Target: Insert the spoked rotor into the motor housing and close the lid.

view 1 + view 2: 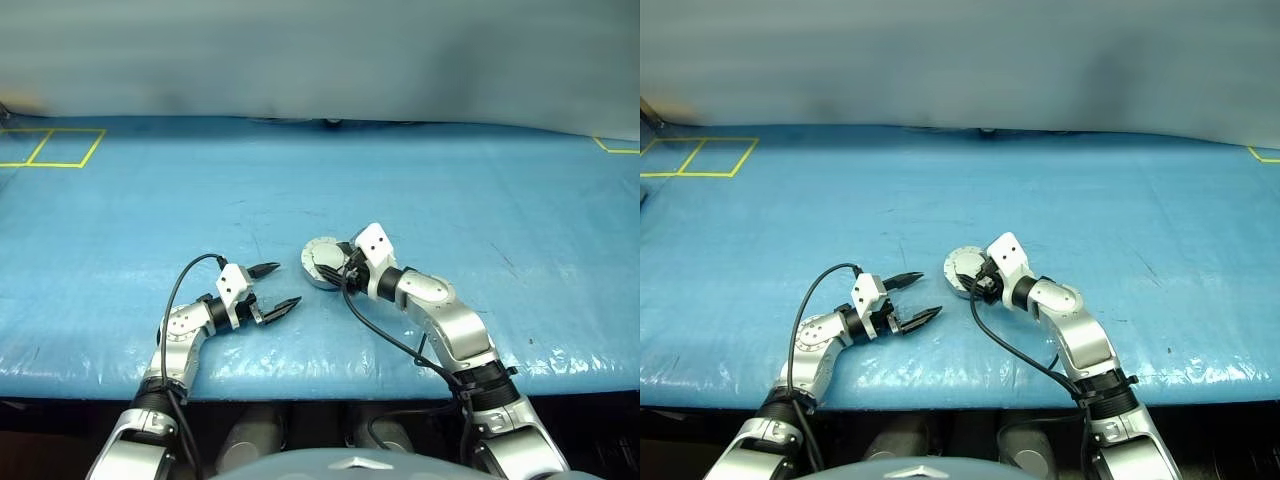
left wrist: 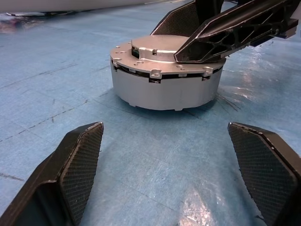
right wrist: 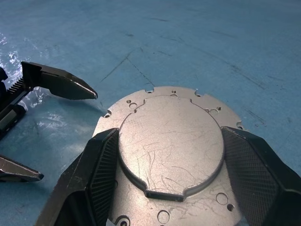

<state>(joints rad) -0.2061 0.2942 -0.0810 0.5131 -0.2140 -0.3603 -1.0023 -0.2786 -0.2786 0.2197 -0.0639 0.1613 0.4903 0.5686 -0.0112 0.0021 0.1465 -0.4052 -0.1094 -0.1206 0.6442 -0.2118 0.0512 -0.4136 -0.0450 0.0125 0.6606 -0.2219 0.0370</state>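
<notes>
Sitting on the blue table [image 1: 120, 220], near its front edge and about mid-width, the housing [image 2: 164, 87] has its lid [image 3: 171, 141] shut flat on top, plain grey face with the raised circle up. The right gripper [image 3: 169, 188] hangs over it from the near right side, its two fingers [image 3: 96, 174] spread either side of the raised circle and lying low on the lid; I cannot tell whether they press on it or merely straddle it. The left gripper [image 1: 270, 289] hovers just to the left of the housing, close to the tabletop, pointing toward it with fingers [image 2: 80, 165] wide open and holding nothing. A gap of bare blue cover lies between its tips and the housing wall.
</notes>
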